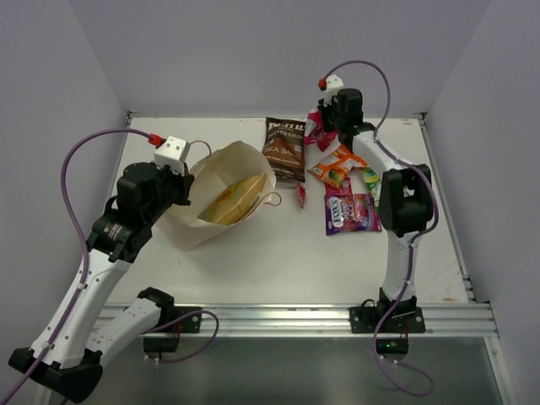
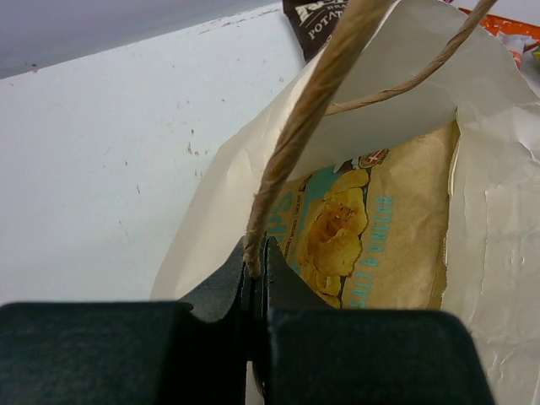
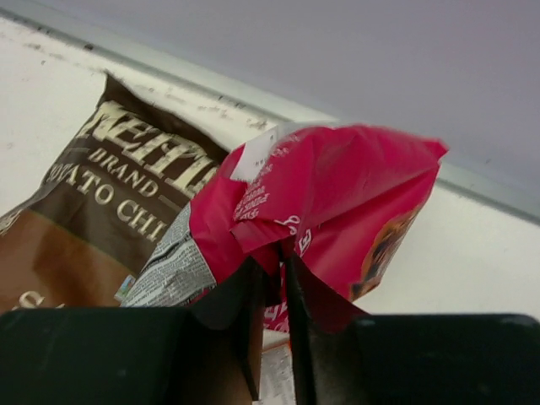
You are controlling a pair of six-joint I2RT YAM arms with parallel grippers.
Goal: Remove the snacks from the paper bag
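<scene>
Pale lilac walls (image 1: 253, 51) close in a white table (image 1: 278, 270) on the left, far and right sides. A metal rail (image 1: 295, 316) runs along its near edge.

The paper bag (image 1: 187, 229) lies on the left half, its mouth gaping toward the right. Its left side sits close to the table's left edge. A tan-yellow chip bag (image 1: 232, 200) shows inside it. The left gripper (image 2: 256, 283) is at the bag's far-left rim, its fingers pressed together on a cord handle (image 2: 295, 143); the cord runs up out of the pinch.

At the far edge, near the far wall, the right gripper (image 3: 283, 270) is clamped on the lower fold of a magenta-pink packet (image 3: 337, 194). A dark brown packet (image 1: 284, 148) lies flat just left of it, beside the bag's far rim. An orange packet (image 1: 336, 164) and a purple packet (image 1: 353, 213) lie nearer, under the right arm. A tiny red packet (image 1: 301, 196) lies between them and the bag.

Bare white surface spreads across the whole near band in front of the bag and packets, and along a strip to the right edge.
</scene>
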